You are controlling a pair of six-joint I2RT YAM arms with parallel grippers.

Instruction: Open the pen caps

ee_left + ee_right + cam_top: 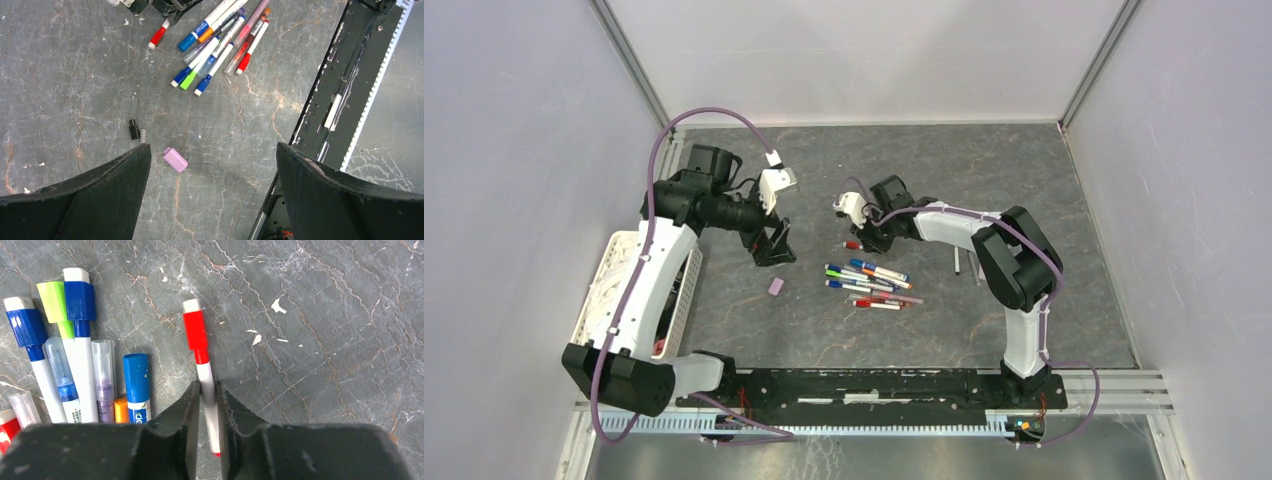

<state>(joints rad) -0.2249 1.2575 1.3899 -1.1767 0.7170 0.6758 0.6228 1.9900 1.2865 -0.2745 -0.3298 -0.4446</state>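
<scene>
**Top view.** You look down on a grey, stone-patterned table (pixel 1024 190), veined and flecked with white scuffs. Along its lower edge runs a black mounting rail (pixel 874 385) with chipped paint. A white slatted plastic basket (pixel 602 290) stands at the far left of the frame.

**Left wrist view.** Your left gripper (pixel 212 149), left of centre in the top view, stands fully open. Its two matte black, wedge-shaped fingers (pixel 115 190) sit at the lower corners of this view with nothing between them.

**Right wrist view.** Your right gripper (pixel 207 390), at the centre of the top view, is closed on the white barrel of a red-capped pen (pixel 205 374). Both dark fingers press its sides. The glossy red cap (pixel 195 330), white at its tip, points toward the top of the frame.

**Smaller items.** The other pens (pixel 874 283) lie bundled on the table just below centre in the top view. They are slim barrels with blue, green, orange and red caps on. A lilac cap (pixel 175 159), stubby and rounded, lies alone left of the bundle, near a tiny black stub (pixel 133 129).
</scene>
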